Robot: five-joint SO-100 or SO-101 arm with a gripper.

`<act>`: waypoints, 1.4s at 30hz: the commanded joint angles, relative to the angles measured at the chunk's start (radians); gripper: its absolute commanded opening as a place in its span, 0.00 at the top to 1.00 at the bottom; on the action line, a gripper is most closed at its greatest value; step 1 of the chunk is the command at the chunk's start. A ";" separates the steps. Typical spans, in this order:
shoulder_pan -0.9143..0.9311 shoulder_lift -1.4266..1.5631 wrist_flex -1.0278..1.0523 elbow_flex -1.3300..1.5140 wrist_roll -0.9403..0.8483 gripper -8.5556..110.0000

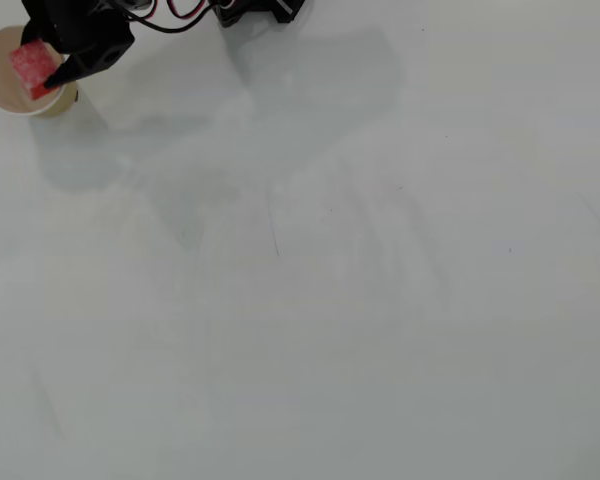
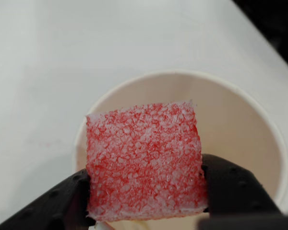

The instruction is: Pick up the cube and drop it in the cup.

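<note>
Pincer [image 2: 146, 191] clamped on the red cube [image 2: 145, 160], hanging right over the cup [image 2: 259, 124] at the desk's [image 1: 330, 300] far left corner — next, just open up and drop it!

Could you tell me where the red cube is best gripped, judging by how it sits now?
Grip the cube on its two opposite flat side faces, coming in at a slant, as the claw does now. In the wrist view the fingers press its left and right sides over the cup. The parallel faces seat the pads squarely, and the spongy surface probably helps hold it.
</note>
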 commanded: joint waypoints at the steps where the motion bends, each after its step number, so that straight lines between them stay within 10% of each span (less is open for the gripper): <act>1: -0.003 -0.003 -0.041 -0.175 0.008 0.85; 42: 0.091 -0.109 0.071 -0.287 0.000 0.86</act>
